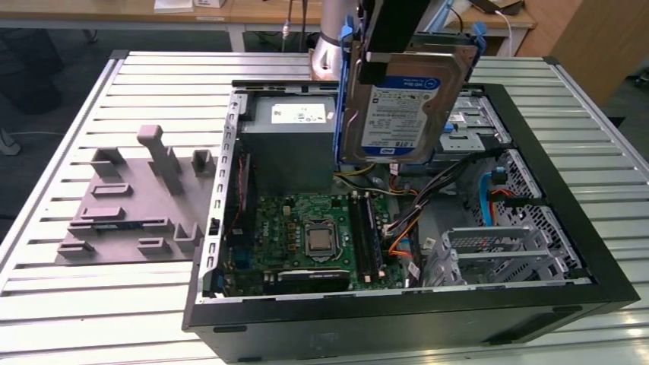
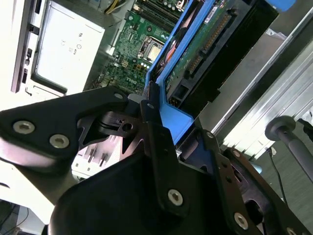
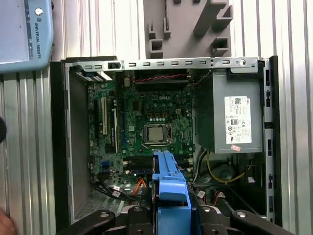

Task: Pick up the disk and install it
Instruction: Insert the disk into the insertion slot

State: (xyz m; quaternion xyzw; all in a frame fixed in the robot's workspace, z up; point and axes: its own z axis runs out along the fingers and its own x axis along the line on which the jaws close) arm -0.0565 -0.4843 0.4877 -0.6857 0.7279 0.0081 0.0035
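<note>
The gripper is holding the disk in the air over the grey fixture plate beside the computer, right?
No: the gripper holds the disk in the air over the open computer case, not the grey fixture plate, as the exterior view shows.

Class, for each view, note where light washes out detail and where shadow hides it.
Exterior view: even light, the table slats bright, no glare on the disk label, and the computer case front wall nearly black. Second wrist view: the table burns out to white beside the pale power supply. First wrist view: the slats are pale, the motherboard is evenly lit, and the case's side wall is in shadow.
</note>
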